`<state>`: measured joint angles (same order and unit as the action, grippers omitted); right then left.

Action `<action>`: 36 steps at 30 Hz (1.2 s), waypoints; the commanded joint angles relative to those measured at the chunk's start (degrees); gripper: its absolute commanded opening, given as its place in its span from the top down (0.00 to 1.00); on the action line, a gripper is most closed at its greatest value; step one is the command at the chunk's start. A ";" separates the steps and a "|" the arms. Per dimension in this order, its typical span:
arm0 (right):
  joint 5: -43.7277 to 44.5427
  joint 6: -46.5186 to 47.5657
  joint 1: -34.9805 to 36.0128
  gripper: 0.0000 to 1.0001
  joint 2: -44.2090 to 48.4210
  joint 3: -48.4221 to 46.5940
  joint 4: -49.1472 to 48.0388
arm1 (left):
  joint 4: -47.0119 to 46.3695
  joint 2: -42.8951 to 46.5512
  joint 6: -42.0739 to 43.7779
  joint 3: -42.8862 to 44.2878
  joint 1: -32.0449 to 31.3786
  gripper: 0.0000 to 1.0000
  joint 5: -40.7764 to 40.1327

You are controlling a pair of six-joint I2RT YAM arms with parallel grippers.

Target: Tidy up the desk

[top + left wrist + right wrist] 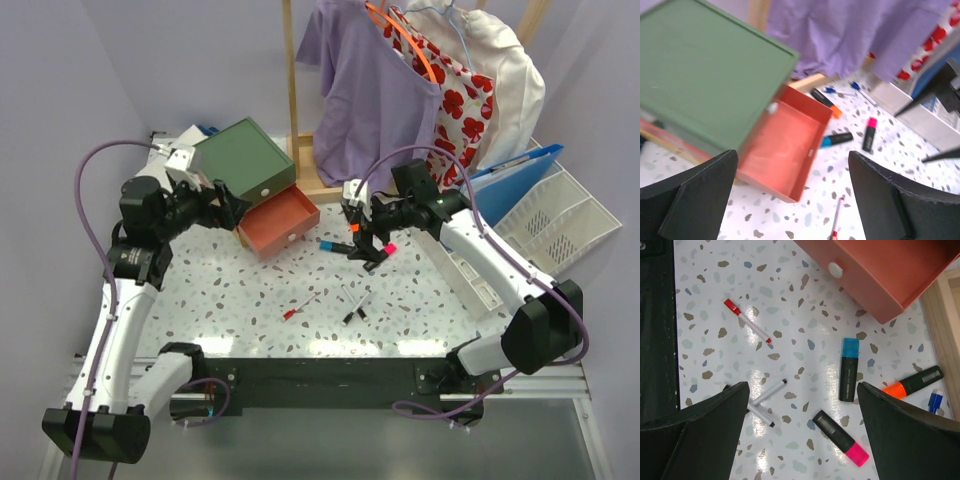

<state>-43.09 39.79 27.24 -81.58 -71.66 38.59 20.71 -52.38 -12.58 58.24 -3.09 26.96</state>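
Note:
The desk [240,290] is a white speckled tabletop. A green box [243,158] stands at its back left with its orange drawer [281,222] pulled open and empty. My left gripper [236,212] is open and empty, hovering by the drawer's left end; the left wrist view shows the drawer [785,145] between its fingers. My right gripper [368,252] is open and empty above a pink highlighter [840,437]. A blue highlighter [849,369], an orange highlighter [912,382], a red pen [747,321] and two white pens [765,395] lie loose on the desk.
A white slotted file tray [560,225] with a blue folder [515,170] stands at the right. Clothes [380,80] hang on a wooden rack behind the desk. A blue pen [840,91] lies by the rack's foot. A black bar [320,375] runs along the front edge.

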 commanded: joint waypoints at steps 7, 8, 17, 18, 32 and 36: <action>-1.21 8.71 -1.14 0.06 2.83 0.20 6.57 | -3.39 2.01 4.22 -4.44 -13.78 0.00 3.80; -1.90 11.60 -1.23 0.05 2.92 0.03 7.72 | -4.09 3.15 4.23 -6.80 -14.13 0.00 3.45; 3.61 12.54 -2.72 0.05 -2.09 -0.94 9.59 | -10.25 6.85 6.60 -17.09 -14.49 0.00 5.46; 6.93 10.07 -2.81 0.06 -2.53 -0.85 7.75 | -10.86 7.20 6.86 -17.80 -14.49 0.00 5.82; 38.16 -10.00 -2.81 0.24 -21.41 -8.32 -9.14 | -15.96 15.11 7.57 -25.19 -14.49 0.00 1.26; 39.66 -8.68 -2.81 0.27 -26.77 -12.01 -7.66 | -15.70 15.99 8.27 -25.10 -14.49 0.00 -2.17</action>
<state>-9.08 31.97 24.62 -105.12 -79.05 31.97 7.99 -37.39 -6.20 33.30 -17.39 28.69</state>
